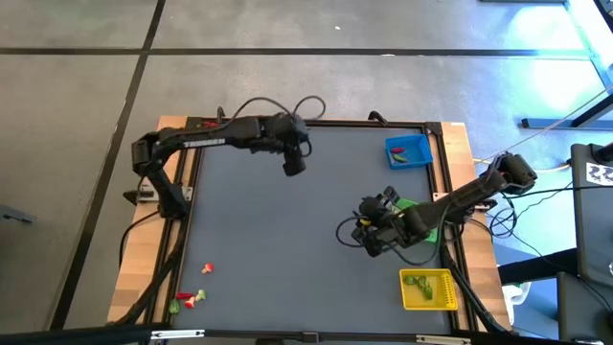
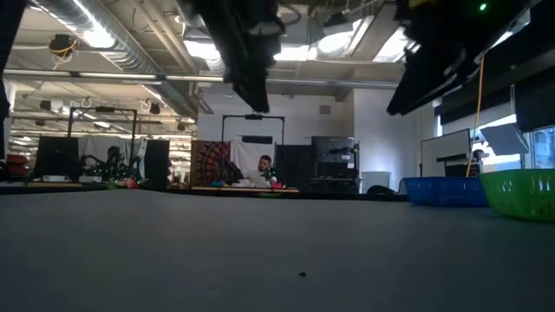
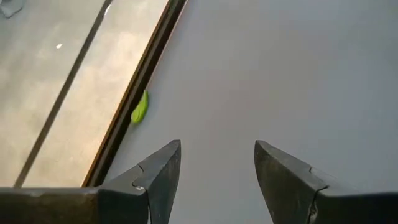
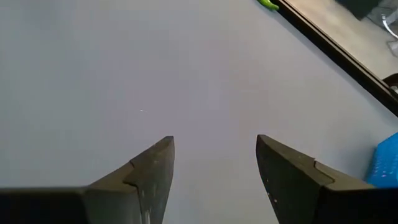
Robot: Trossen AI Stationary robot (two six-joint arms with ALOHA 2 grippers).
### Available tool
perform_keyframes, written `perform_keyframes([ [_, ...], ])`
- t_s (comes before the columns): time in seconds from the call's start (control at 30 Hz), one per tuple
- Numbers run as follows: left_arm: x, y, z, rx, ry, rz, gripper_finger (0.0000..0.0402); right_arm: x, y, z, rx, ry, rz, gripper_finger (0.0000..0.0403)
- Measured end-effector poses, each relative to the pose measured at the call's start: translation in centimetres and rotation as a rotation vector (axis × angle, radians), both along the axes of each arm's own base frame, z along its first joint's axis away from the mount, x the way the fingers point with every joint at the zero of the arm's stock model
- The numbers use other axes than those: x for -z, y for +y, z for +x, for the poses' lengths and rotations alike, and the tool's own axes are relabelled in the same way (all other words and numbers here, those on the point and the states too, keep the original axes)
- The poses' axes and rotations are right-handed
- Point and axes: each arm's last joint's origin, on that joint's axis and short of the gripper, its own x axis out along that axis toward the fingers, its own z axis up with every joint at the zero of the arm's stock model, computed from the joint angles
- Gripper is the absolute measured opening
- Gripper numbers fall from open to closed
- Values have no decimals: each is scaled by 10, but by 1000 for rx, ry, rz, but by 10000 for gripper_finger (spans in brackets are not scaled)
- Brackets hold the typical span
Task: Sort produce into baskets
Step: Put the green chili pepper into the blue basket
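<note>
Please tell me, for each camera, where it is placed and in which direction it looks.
High: overhead, straight down; both arms, blue basket.
Low: table height, across to the room; arms above, blue basket.
Left wrist: past the open left tool onto the mat, green piece.
Right wrist: past the open right tool; basket corner.

Grey concrete floor surrounds the table; exposed ceiling ducts, bright lights, dark screens and desks far behind.
</note>
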Motion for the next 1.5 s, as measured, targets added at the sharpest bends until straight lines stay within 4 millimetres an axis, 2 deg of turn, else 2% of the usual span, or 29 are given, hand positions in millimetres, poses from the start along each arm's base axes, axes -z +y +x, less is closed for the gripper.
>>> perform_keyframes([
  [0.2,34,60,11,23,-89,-97,200,8,-7,7,14,44,-26,225],
  [0.4,87,116,15,-65,-154,-182,200,11,-7,10,16,42,-28,225],
  [0.53,124,147,14,-172,-141,-236,200,13,-6,11,8,53,-35,225],
  [0.67,142,169,12,-239,-143,-264,200,14,-6,11,4,60,-41,225],
  [0.83,141,180,9,-252,-204,-290,200,14,-6,11,2,61,-41,225],
  [1.0,142,180,8,-188,-181,-293,200,14,-6,12,2,57,-39,225],
  [1.13,149,182,7,-74,-175,-329,200,14,-6,12,2,57,-39,225],
  [1.3,164,191,0,-23,-127,-313,200,14,-6,12,4,58,-46,225],
  [1.5,165,191,-2,21,-100,-289,200,14,-6,12,7,54,-55,225],
])
